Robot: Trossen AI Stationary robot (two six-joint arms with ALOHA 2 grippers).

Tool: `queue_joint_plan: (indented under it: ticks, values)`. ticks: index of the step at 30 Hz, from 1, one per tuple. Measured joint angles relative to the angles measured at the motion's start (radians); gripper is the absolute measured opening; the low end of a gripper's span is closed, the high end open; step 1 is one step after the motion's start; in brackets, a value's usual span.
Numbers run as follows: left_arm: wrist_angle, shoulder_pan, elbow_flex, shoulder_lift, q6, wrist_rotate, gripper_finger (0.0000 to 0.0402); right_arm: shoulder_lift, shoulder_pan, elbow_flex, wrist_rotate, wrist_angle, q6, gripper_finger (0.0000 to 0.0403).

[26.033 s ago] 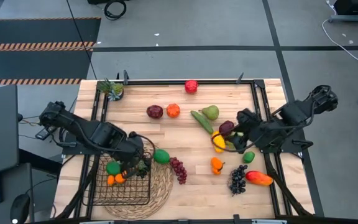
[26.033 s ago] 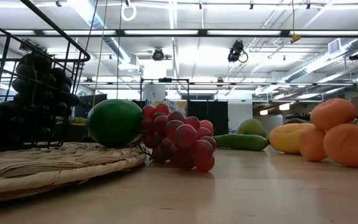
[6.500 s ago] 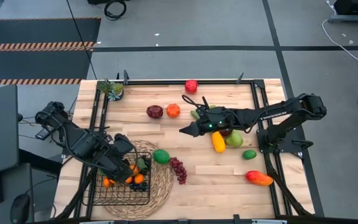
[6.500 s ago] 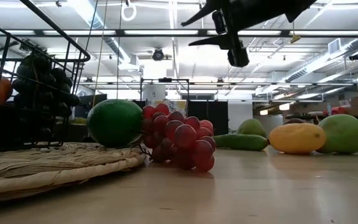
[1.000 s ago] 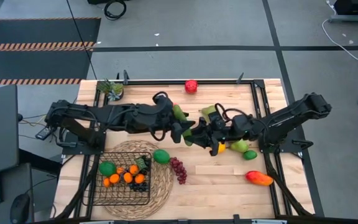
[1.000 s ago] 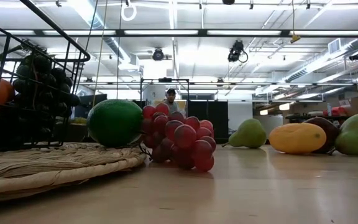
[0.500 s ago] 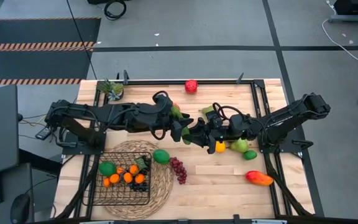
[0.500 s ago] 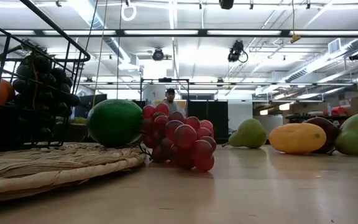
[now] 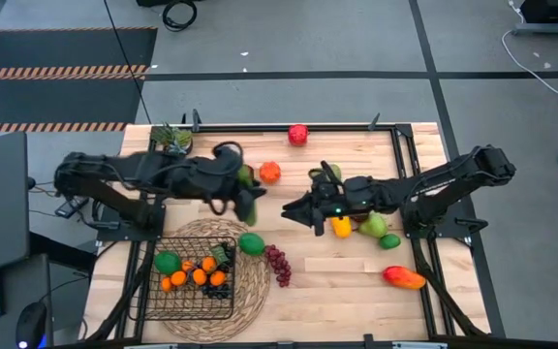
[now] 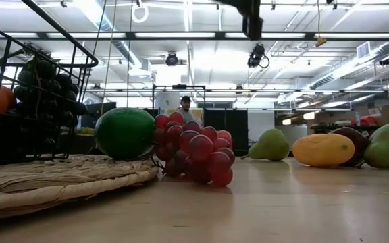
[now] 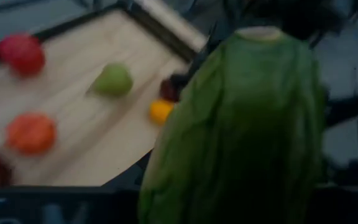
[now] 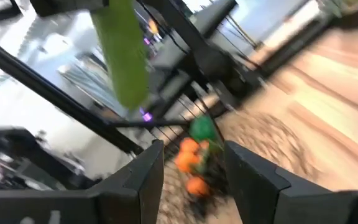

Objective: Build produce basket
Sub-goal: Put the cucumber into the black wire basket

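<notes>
My left gripper (image 9: 251,201) is shut on a green cucumber (image 9: 248,180) above the middle of the table; the cucumber fills the left wrist view (image 11: 241,130). My right gripper (image 9: 294,208) is open and empty just to its right, fingers pointing at it (image 12: 188,149). The black wire basket (image 9: 187,308) stands on a round straw mat (image 9: 250,291) at the near left and holds oranges, a green lime and dark grapes. A lime (image 9: 251,243) and red grapes (image 9: 279,264) lie beside it. My left gripper holds the cucumber around its middle; the cucumber itself hides the fingers in the left wrist view. In the right wrist view one end of the cucumber (image 12: 123,56) hangs almost upright below the gripper, lifted clear of the table.
An orange (image 9: 270,173), a red apple (image 9: 298,134) and a pear (image 9: 329,174) lie toward the far side. A yellow squash (image 9: 341,228), a green fruit (image 9: 374,225), a lime (image 9: 388,241) and a mango (image 9: 404,278) lie at the right. A potted plant (image 9: 172,138) stands at the far left corner.
My left gripper has drawn back toward the table's left with the cucumber, away from my right gripper, which it met at the middle of the table. The cucumber stays lifted clear. My right arm has stretched a little further toward the left.
</notes>
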Motion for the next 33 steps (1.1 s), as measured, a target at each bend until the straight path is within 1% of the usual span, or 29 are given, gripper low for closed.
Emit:
queue_joint_plan:
  ticks: [3,6,12,16,21,25,27,33]
  values:
    - [-0.129,-0.034,0.000,-0.037,-0.037,0.063,0.0128,-0.009,-0.010,0.000,-0.016,-0.088,0.000,0.0171]
    - [-0.232,-0.087,0.000,-0.054,-0.077,0.113,0.0126,-0.015,-0.020,0.000,-0.028,-0.153,0.001,0.0171]
    - [-0.428,-0.214,0.001,-0.042,-0.183,0.121,0.0143,-0.016,-0.041,0.000,-0.031,-0.176,0.029,0.0170]
    - [-0.495,-0.287,0.000,-0.024,-0.232,0.129,0.0141,-0.016,-0.057,0.000,-0.031,-0.171,0.029,0.0170]
    - [-0.566,-0.378,0.000,-0.002,-0.252,0.129,0.0140,-0.016,-0.072,0.000,-0.032,-0.170,0.030,0.0170]
    - [-0.653,-0.439,0.000,0.029,-0.254,0.123,0.0168,-0.016,-0.083,0.000,-0.032,-0.160,0.041,0.0170]
    - [-0.682,-0.452,0.000,0.045,-0.254,0.125,0.0192,-0.016,-0.089,0.000,-0.032,-0.161,0.054,0.0170]
    - [-0.690,-0.474,0.000,0.081,-0.235,0.141,0.0266,-0.016,-0.092,0.000,-0.032,-0.156,0.056,0.0170]
